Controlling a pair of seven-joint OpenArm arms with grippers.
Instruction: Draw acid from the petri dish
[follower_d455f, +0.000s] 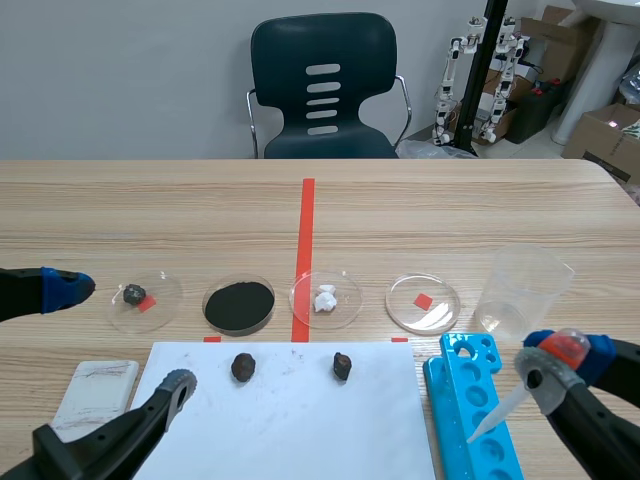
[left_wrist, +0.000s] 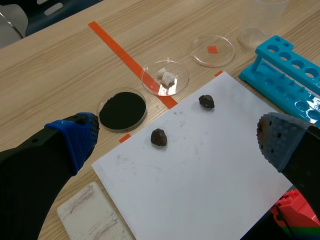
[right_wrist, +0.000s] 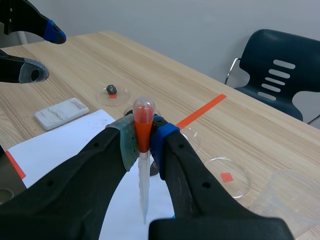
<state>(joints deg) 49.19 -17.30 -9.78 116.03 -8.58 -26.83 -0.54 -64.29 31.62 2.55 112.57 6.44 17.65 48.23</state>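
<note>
Big wooden table with a dark chair parked at the far side. On the near part there's a white paper sheet, and just to its right a blue tube rack. Behind the rack is a clear beaker, standing upright.

Four petri dishes sit in a row behind the paper. From the left: the rock dish with one dark lump in it, the black dish full of black stuff, and the white-lump dish right on the tape line. Last is the clear dish, over a red square mark between the white-lump dish and the beaker. Honestly can't tell if there's any liquid in that one.

There's a white block just left of the paper, and two small rocks lie on the sheet's far edge, apart from each other.

The left gripper is spread wide with nothing in it, hanging over the paper's left corner.

The right gripper is clamped on a pipette just under its orange bulb. The pipette is tilted with its tip down over the rack, high above the table and well in front of the clear dish.
</note>
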